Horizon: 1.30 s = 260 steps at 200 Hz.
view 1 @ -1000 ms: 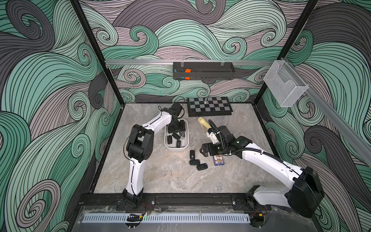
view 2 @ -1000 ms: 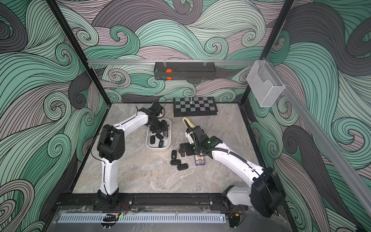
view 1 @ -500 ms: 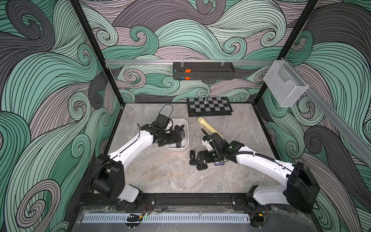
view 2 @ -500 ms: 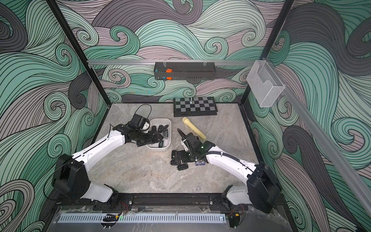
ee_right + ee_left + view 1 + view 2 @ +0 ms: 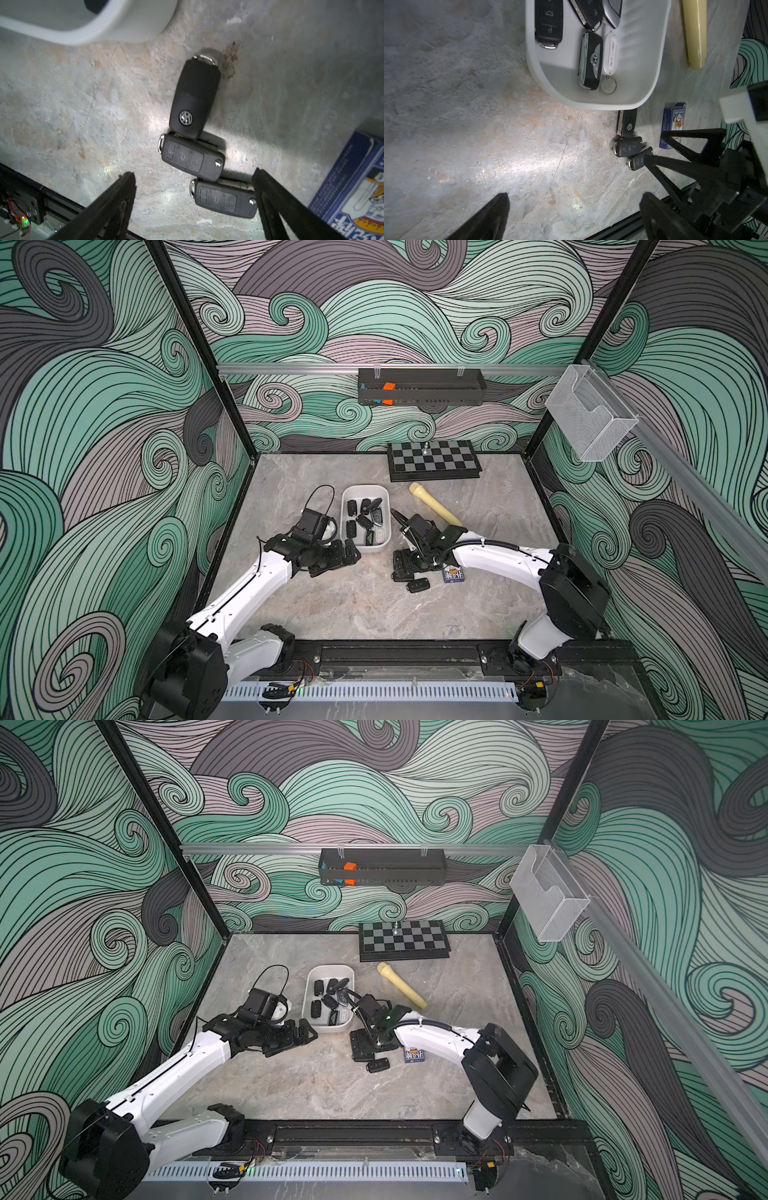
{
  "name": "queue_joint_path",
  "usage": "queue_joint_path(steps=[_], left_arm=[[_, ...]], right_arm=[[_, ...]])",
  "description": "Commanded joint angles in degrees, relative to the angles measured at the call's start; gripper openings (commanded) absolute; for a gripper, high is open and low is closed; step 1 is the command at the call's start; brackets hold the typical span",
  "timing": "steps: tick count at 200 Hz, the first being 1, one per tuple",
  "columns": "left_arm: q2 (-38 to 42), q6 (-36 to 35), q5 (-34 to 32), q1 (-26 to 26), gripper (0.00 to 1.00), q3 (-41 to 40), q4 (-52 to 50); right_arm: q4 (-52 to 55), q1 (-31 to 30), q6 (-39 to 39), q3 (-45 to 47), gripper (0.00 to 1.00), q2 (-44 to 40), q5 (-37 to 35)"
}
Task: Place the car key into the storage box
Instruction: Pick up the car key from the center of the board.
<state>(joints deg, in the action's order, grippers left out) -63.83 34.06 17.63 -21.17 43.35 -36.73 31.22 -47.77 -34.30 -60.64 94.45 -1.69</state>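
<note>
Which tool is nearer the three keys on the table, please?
Right: the right tool hangs above the keys; the left tool sits past the near corner of the box.

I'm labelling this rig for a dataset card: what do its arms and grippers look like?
The left arm and right arm have white link shells with black joints. A black cable runs along the right arm; a second cable loops above the left wrist. The left gripper and right gripper have black, tapering, wedge-shaped fingers.

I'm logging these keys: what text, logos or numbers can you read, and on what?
"RB-Y1 10007": white key tag in the storage box.
"VW" roundel: black car key on the tabletop.
Winged emblem, no words: black key beside the tag.
Too blurred: blue card box print.
</note>
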Motion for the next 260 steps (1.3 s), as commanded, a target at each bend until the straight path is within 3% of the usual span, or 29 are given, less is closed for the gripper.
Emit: queue_joint_path(steps=[1,92,176,260], left_arm=[[1.6,-1.42,1.43,1.86,0.99,0.51,0.99],[4.13,-2.4,4.68,9.38,0.99,-3.4,-0.43],[3.49,-1.8,5.84,11.02,0.99,-4.11,0.44],[3.94,-1.62,5.75,11.56,0.99,-4.32,0.09]], right_arm=[[0.07,-0.39,-1.13,-3.75,0.86,3.41,-2.76],[4.43,-0.99,-2.2,-9.39,0.73,11.68,-5.68],[6.96,-2.68,-5.07,-11.68,0.61,15.57,-7.61],[8.14,-2.75,-5.77,-11.21,0.41,17.65,-8.3]])
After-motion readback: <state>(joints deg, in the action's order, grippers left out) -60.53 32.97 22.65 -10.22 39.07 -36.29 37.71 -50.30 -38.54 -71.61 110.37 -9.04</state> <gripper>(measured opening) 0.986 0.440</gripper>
